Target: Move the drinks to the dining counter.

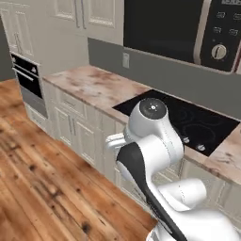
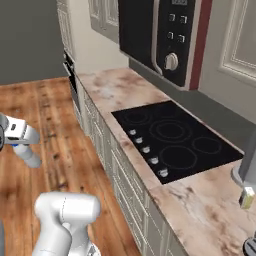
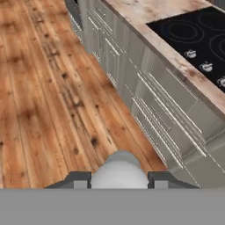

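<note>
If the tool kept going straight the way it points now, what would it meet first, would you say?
Probably the wooden floor: the tool, shut on a whitish bottle, points down at it, beside the cabinet fronts. Depth is unclear.

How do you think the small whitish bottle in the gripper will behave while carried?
The small whitish rounded bottle looks smooth, so it may slip in the gripper. It hangs tilted over the wooden floor, so it might pivot. It looks small, probably light.

Open wooden floor (image 3: 48,101) wide and bare left of the cabinet fronts (image 3: 154,96), marbled counter (image 1: 94,87) bare beside the black cooktop (image 2: 175,140), microwave (image 2: 160,37) hanging low over the cooktop, wall oven (image 1: 28,82) closing the counter's far end
</note>
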Tool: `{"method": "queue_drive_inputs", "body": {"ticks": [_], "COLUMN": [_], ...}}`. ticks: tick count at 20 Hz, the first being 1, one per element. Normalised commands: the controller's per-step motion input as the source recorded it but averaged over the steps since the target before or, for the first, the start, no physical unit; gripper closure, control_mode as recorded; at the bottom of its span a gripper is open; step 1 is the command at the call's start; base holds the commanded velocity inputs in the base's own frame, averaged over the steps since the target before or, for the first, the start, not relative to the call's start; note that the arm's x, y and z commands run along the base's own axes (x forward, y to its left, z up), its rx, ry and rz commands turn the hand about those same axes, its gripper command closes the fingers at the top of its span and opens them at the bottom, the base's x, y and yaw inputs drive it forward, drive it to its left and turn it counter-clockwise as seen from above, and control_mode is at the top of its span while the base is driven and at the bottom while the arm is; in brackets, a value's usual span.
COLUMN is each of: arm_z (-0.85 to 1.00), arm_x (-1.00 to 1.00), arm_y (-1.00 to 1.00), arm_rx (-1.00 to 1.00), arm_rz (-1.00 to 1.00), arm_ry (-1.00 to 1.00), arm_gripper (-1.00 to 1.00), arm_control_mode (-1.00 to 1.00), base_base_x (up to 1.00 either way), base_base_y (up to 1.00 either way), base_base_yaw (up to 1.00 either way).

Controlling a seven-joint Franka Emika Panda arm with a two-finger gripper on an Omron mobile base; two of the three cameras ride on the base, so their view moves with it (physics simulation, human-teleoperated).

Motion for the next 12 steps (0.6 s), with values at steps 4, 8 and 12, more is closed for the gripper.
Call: {"method": "queue_drive_inputs", "body": {"ticks": [4,8,12], "arm_z": [0.00,0.00,0.00], "arm_x": [0.00,0.00,0.00], "arm_y": [0.00,0.00,0.00], "arm_rx": [0.00,0.00,0.00], "arm_rz": [0.00,0.00,0.00], "arm_ry": [0.00,0.00,0.00], "arm_gripper": [1.00,1.00,1.00], "arm_control_mode": [1.00,1.00,1.00], "base_base_x": [0.00,0.00,0.00], "base_base_y": [0.42,0.17,0.10], "base_base_yaw": [0.99,1.00,1.00]}}
